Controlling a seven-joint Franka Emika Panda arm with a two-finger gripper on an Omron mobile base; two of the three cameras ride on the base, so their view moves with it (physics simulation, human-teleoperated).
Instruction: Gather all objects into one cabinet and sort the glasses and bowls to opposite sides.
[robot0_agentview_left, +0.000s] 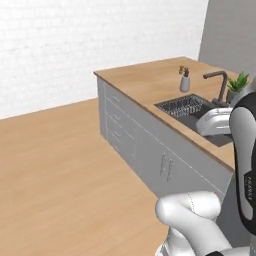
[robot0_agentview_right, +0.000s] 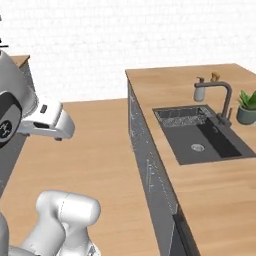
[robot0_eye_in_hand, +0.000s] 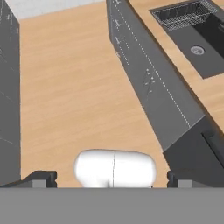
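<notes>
The objects, the cabinet, the glasses and the bowls are out of view. My gripper (robot0_eye_in_hand: 113, 178) is open, its two dark fingertips (robot0_eye_in_hand: 43, 177) spread wide at the bottom of the hand view with nothing between them. It hangs above the wooden floor (robot0_eye_in_hand: 74, 87), in the aisle beside a grey counter front (robot0_eye_in_hand: 153, 83). In the base views the white arm rises at the frame edge.
A wooden-topped counter (robot0_agentview_right: 210, 200) with grey drawers and doors (robot0_agentview_left: 145, 145) holds a dark sink (robot0_agentview_right: 205, 140), a wire rack (robot0_agentview_right: 182, 116), a faucet (robot0_agentview_right: 225, 97), a soap dispenser (robot0_agentview_right: 200, 91) and a potted plant (robot0_agentview_right: 247, 107). A dark grey panel (robot0_eye_in_hand: 8, 87) bounds the aisle's other side.
</notes>
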